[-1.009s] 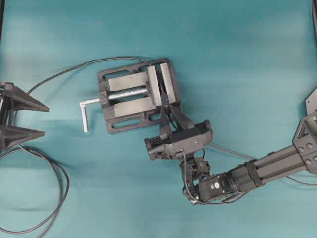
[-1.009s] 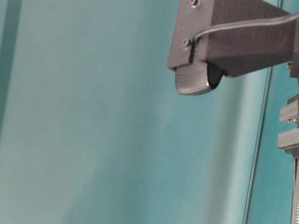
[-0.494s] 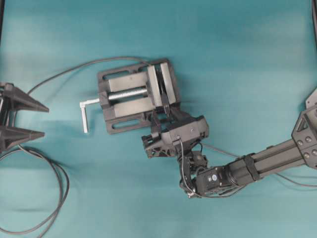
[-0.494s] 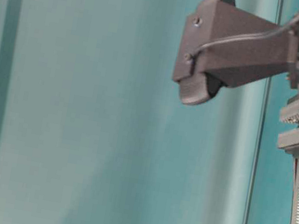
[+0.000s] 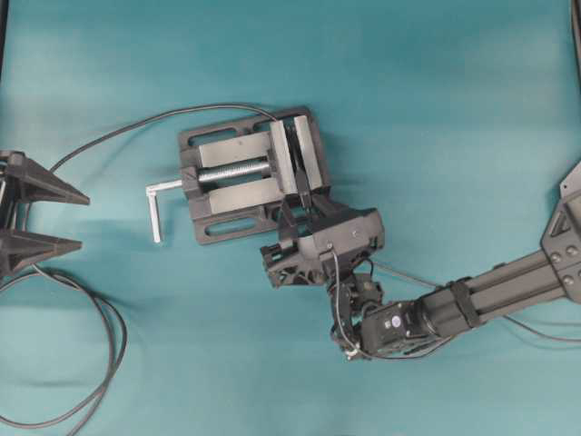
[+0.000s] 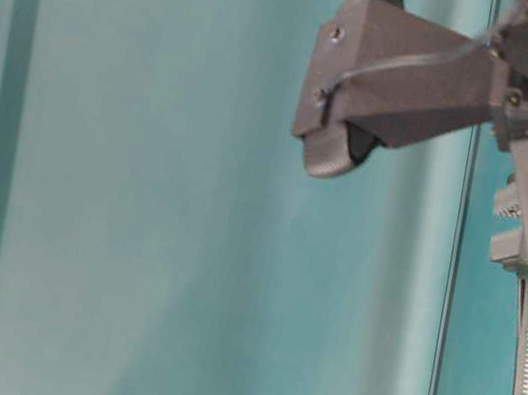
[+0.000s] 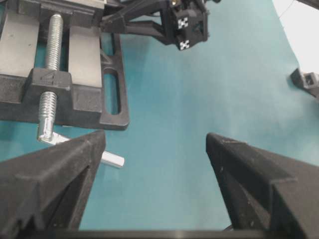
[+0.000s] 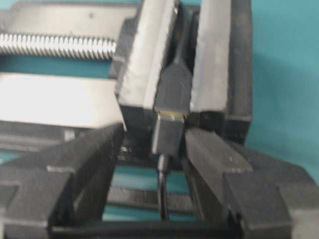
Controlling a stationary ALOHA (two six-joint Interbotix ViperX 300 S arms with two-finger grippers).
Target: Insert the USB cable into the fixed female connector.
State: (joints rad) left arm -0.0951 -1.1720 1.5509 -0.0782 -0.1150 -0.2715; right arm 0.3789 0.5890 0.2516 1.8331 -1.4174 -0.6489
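Right gripper (image 8: pixel 172 149): fingers spread, one either side of the USB cable's plug (image 8: pixel 168 133), not clamped on it. A thin gap shows on each side in the right wrist view.

The plug sits lower centre of that view, nose up, with a sliver of metal shell showing at the mouth of the fixed female connector (image 8: pixel 174 89). It looks seated or nearly so; the blur hides how deep. The connector is pinched between the two grey jaws of the vise (image 5: pixel 250 173). The USB cable (image 8: pixel 162 191) drops straight down from the plug between the fingers.

Overhead, this cluster sits centre frame at the vise's lower right corner.

Left gripper (image 5: pixel 36 213): far left edge overhead, wide open, holding nothing, well away from the vise.

Handling, my read:
- Plug body is small, rigid and light. Grip it on the flat sides of the moulded housing, just behind the metal shell.
- Cable is thin and limp. It can't be pushed, and holding it gives no control of the plug angle.
- If not fully home, re-grip the housing and push along the socket axis. Side load risks bending the shell or shifting the connector in the vise.
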